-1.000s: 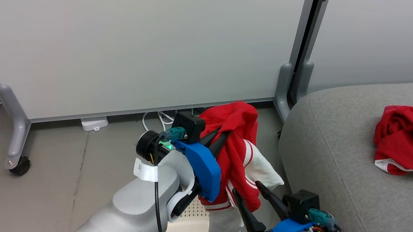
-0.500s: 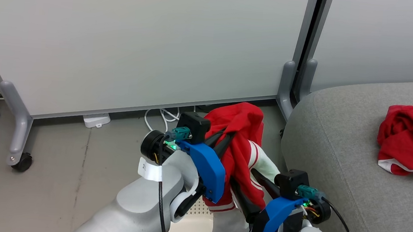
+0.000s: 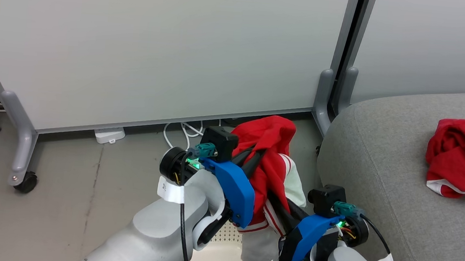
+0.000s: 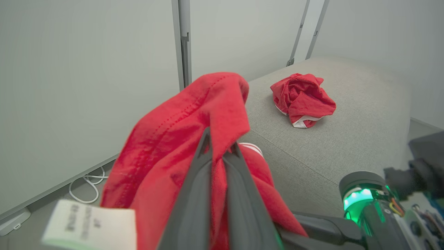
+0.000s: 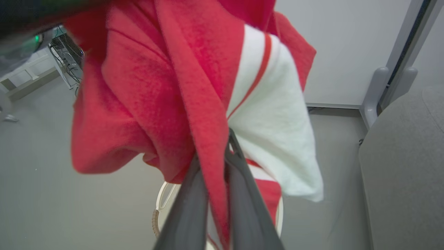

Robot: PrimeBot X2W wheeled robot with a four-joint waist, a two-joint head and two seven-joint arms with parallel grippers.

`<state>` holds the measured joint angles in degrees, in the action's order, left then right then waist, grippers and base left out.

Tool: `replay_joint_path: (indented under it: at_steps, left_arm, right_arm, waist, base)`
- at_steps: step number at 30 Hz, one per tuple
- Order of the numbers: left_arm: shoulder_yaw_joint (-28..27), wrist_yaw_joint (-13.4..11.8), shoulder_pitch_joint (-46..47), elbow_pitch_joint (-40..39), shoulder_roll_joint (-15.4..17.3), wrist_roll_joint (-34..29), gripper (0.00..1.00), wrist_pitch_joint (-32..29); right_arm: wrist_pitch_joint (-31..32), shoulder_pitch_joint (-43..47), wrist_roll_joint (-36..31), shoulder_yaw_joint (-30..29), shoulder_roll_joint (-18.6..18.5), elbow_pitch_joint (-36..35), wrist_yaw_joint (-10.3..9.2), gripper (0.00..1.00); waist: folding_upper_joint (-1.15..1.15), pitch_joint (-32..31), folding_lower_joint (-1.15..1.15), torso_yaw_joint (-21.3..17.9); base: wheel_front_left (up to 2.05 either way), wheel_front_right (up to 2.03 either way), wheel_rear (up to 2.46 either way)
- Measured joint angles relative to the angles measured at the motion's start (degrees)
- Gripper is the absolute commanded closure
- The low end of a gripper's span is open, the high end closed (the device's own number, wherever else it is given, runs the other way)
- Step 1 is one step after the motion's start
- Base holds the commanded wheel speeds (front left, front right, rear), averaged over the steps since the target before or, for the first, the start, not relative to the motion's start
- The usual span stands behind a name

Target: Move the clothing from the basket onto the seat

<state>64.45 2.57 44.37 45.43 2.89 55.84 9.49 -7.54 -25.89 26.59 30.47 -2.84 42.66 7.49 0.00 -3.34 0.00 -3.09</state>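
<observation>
Clothing sits in two places: one red garment (image 3: 274, 153) hangs in the air over the basket (image 3: 221, 258), and a second red garment (image 3: 461, 157) lies crumpled on the seat (image 3: 379, 181), well apart from the first. The left pincer (image 4: 220, 140) is pressed together on a fold near the top of the hanging garment, with red cloth draped over its fingertips. The right pincer (image 5: 215, 146) comes in lower and from the right, its fingers closed on a red fold just beside the garment's white panel with its red stripe. In the head view the garment's pale lower end reaches down to the basket's opening; whether it touches the basket I cannot tell. The basket stands on the floor (image 3: 62, 199) just beside the seat's rounded edge, its cream rim showing under the cloth in the right wrist view. A white tag (image 4: 88, 225) dangles blurred at the lower left of the left wrist view. Behind the arms stands a pale partition (image 3: 159, 48) on wheeled feet, with white cables (image 3: 179, 132) looping out from under it.
</observation>
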Motion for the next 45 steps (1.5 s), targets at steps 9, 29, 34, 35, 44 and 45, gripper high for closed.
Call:
replay_joint_path:
  at_steps: [9,29,34,35,44,45]
  left_arm:
    - [1.4,0.0,0.4,0.6,0.0,1.5,1.0,0.5]
    - [3.8,-0.1,1.3,1.7,0.0,4.0,0.03,1.4]
    - [4.4,-0.3,1.6,2.0,0.0,4.6,0.0,1.7]
    - [4.5,-0.3,1.6,2.0,0.0,4.7,0.0,1.8]
    - [5.1,-0.6,1.7,2.1,0.0,5.6,0.0,2.5]
    - [5.0,-0.6,1.7,2.1,0.0,5.7,0.0,2.9]
  right_arm:
    - [-2.0,-1.6,2.2,2.0,0.0,3.1,0.0,1.0]
    - [-4.2,-3.4,5.7,5.5,0.0,6.6,0.0,1.0]
    - [-4.5,-3.9,6.3,6.0,0.0,7.4,0.0,1.0]
    - [-4.6,-3.9,6.3,6.0,0.0,7.6,0.0,1.0]
    - [-5.2,-4.5,7.0,6.5,0.0,8.6,0.0,1.0]
    - [-5.2,-4.5,7.0,6.6,0.0,8.7,0.0,1.0]
  waist:
    - [0.0,0.0,0.0,-0.3]
    - [0.0,-0.2,0.0,-0.5]
    - [0.0,-0.3,0.0,-0.6]
    - [0.0,-0.3,0.0,-0.6]
    - [0.01,-0.2,-0.01,-0.5]
    - [0.01,-0.3,0.0,-0.5]
  base:
    - [0.0,0.0,0.0]
    - [0.0,0.0,0.0]
    - [0.0,0.0,0.0]
    - [0.0,0.0,0.0]
    - [0.0,0.0,0.0]
    - [0.0,0.0,0.0]
